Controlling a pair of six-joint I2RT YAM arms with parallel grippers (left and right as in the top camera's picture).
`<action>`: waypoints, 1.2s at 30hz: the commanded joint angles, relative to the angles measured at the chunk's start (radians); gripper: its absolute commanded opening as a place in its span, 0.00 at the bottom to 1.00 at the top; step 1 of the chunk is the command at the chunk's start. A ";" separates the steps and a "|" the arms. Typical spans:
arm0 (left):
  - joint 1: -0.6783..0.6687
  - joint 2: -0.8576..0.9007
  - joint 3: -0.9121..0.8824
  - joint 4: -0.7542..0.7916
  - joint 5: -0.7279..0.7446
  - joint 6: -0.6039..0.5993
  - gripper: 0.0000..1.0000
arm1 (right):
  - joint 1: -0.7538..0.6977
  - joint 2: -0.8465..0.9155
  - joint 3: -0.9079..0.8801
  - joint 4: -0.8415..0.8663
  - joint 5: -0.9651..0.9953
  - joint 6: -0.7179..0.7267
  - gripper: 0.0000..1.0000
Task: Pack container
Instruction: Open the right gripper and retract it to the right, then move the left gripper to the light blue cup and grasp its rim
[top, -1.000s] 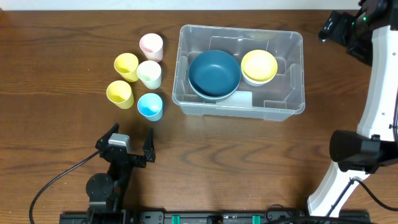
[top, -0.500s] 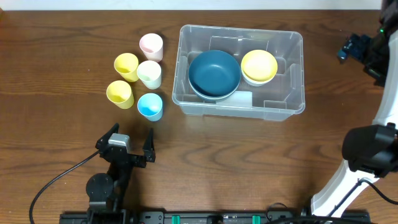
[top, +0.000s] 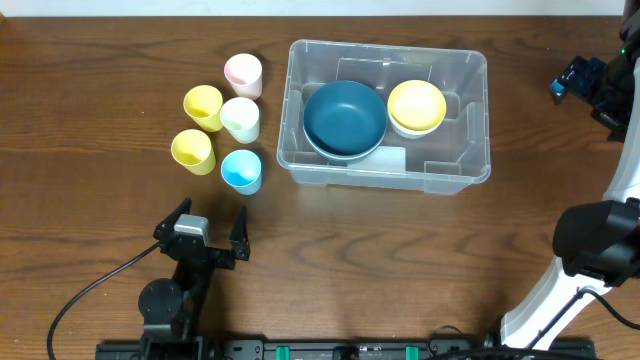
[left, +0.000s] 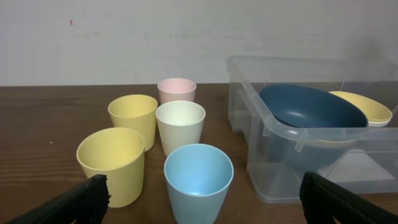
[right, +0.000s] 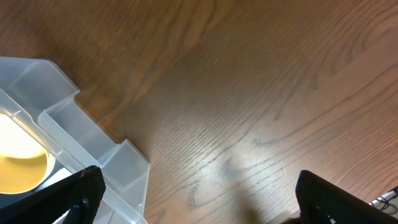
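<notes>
The clear plastic container stands at the back middle of the table, holding a big blue bowl and a yellow bowl on a white one. It also shows in the left wrist view and its corner in the right wrist view. Several cups stand left of it: pink, two yellow, cream, light blue. My left gripper is open and empty, raised near the front edge, facing the light blue cup. My right gripper is open and empty, raised right of the container.
A black cable runs from the left gripper to the front left. The right arm's white link and black joint stand at the right edge. Bare wood lies under the right gripper.
My right gripper has moved from near the container's back right corner out to the right and slightly forward. The left arm and all objects have not moved.
</notes>
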 joint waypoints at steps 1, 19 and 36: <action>0.004 -0.006 -0.022 -0.003 -0.011 0.006 0.98 | -0.002 0.006 -0.004 -0.001 0.014 0.014 0.99; 0.004 0.367 0.574 -0.334 0.231 -0.022 0.98 | -0.003 0.006 -0.004 -0.001 0.014 0.014 0.99; 0.004 1.179 1.572 -1.366 0.006 -0.089 0.98 | -0.003 0.006 -0.004 -0.001 0.014 0.014 0.99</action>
